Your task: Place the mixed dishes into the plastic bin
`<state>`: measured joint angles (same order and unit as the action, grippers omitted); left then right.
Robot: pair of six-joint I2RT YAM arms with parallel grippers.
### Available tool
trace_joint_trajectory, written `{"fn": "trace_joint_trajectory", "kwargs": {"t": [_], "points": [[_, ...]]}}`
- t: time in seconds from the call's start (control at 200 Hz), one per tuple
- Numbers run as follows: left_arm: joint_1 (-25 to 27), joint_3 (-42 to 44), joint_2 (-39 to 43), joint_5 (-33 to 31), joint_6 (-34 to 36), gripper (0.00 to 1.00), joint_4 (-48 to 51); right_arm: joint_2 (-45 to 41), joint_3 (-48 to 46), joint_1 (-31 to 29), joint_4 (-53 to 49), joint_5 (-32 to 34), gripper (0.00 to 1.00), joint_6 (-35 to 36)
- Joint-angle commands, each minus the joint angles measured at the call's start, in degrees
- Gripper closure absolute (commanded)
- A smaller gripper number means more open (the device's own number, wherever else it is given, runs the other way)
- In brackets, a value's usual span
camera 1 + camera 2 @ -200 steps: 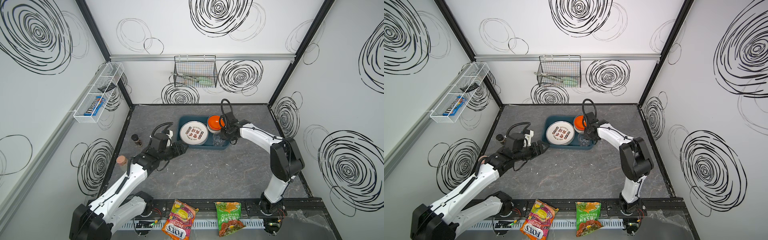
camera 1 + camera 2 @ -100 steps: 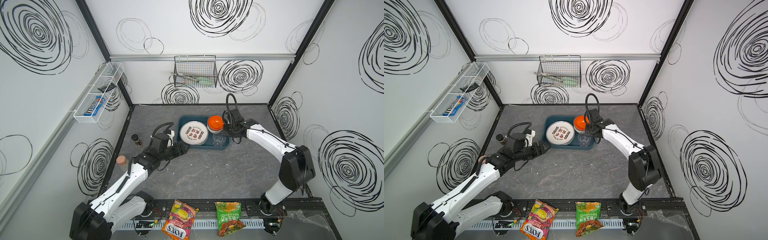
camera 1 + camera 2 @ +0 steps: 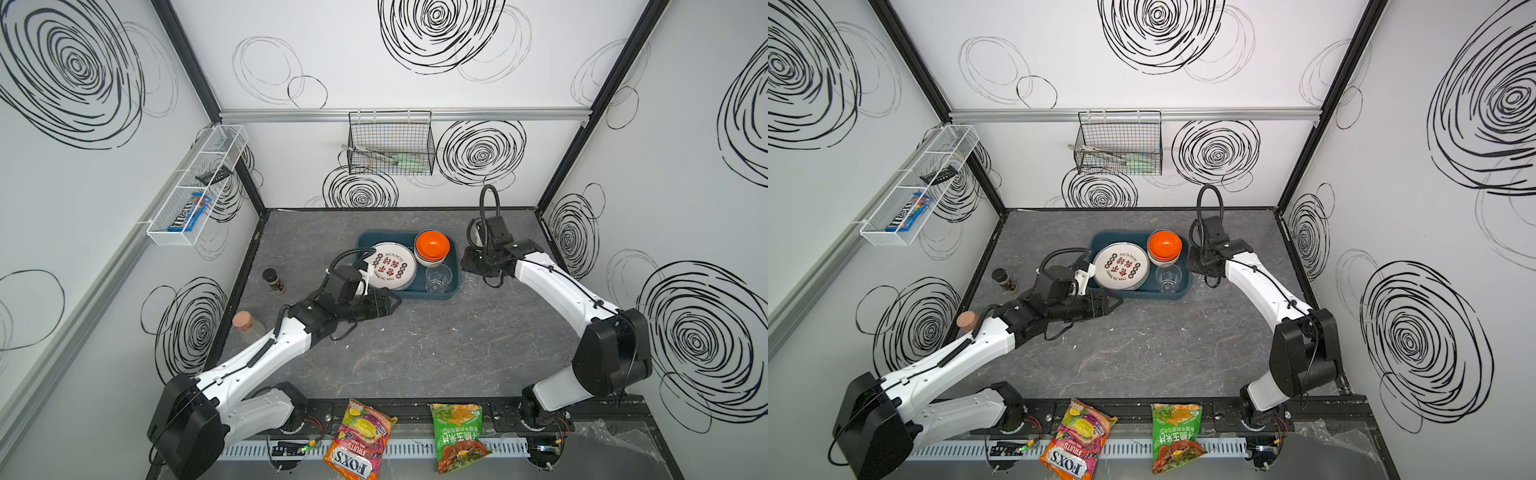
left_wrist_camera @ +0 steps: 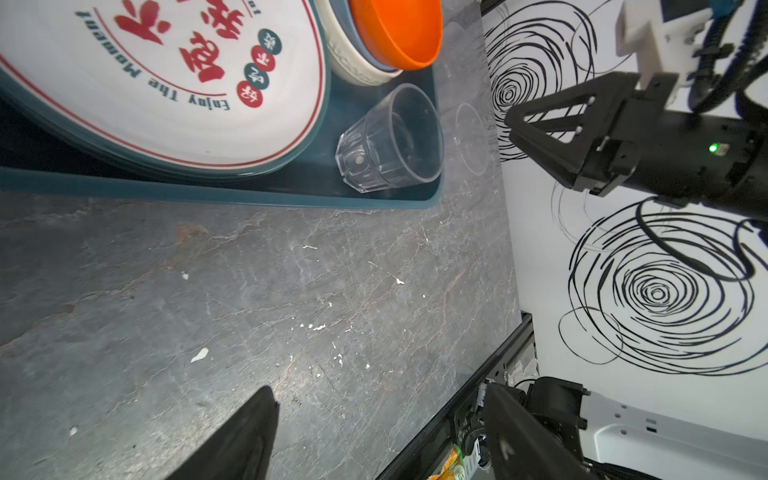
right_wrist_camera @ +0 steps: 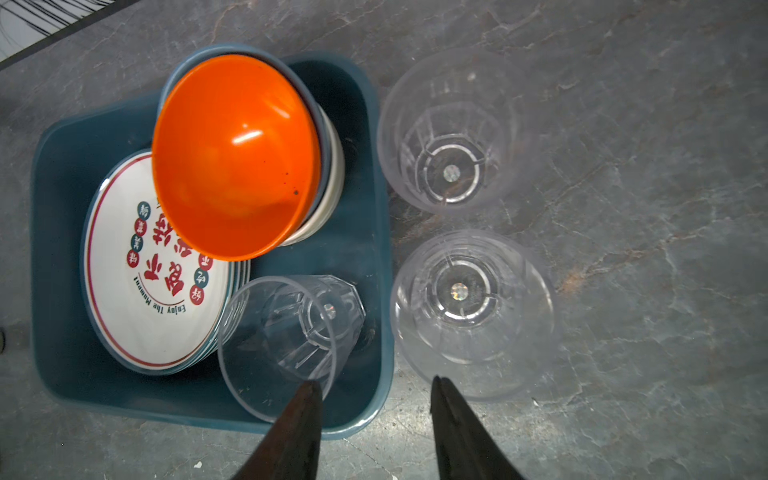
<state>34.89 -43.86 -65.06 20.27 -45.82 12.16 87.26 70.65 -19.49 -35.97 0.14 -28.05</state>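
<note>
The dark teal plastic bin (image 3: 409, 296) (image 3: 1138, 296) holds a stack of white plates (image 3: 388, 266) (image 5: 137, 282) with red characters, nested bowls topped by an orange one (image 3: 432, 245) (image 5: 232, 158), and a clear faceted cup (image 3: 438, 278) (image 5: 291, 336). Two more clear cups (image 5: 449, 133) (image 5: 473, 311) stand on the table just right of the bin. My right gripper (image 5: 376, 386) (image 3: 469, 266) hovers open over the bin's right wall, beside the nearer outside cup, with nothing between its fingers. My left gripper (image 4: 378, 395) (image 3: 390, 301) is open and empty over bare table at the bin's front-left.
A dark-capped spice jar (image 3: 273, 279) and a cork-topped jar (image 3: 245, 324) stand by the left wall. Two snack bags (image 3: 361, 444) (image 3: 459, 440) lie at the front edge. A black wire basket (image 3: 390, 145) and a white mesh basket (image 3: 195, 187) hang on the walls.
My right gripper has opened wider and drawn back rightward from over the bin to its right wall, leaving the clear cup inside. The left arm has moved a little rightward along the bin's front.
</note>
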Motion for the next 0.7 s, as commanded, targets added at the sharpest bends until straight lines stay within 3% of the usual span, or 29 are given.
{"fn": "trace_joint_trajectory", "kwargs": {"t": [0.0,0.385,0.695], "points": [[1.84,-2.90,-1.91,-1.18,1.25,0.17,-3.63,-2.51,-2.53,2.80,-1.69,-2.87,0.49,-1.55],[8.12,-9.16,-10.81,-2.94,2.65,0.15,-5.04,-4.48,-8.24,13.15,2.45,-9.87,0.46,-2.84],[11.06,-11.75,-14.13,-4.99,3.63,0.15,-4.28,0.09,-8.34,15.62,5.48,-12.72,0.49,-4.27]]}}
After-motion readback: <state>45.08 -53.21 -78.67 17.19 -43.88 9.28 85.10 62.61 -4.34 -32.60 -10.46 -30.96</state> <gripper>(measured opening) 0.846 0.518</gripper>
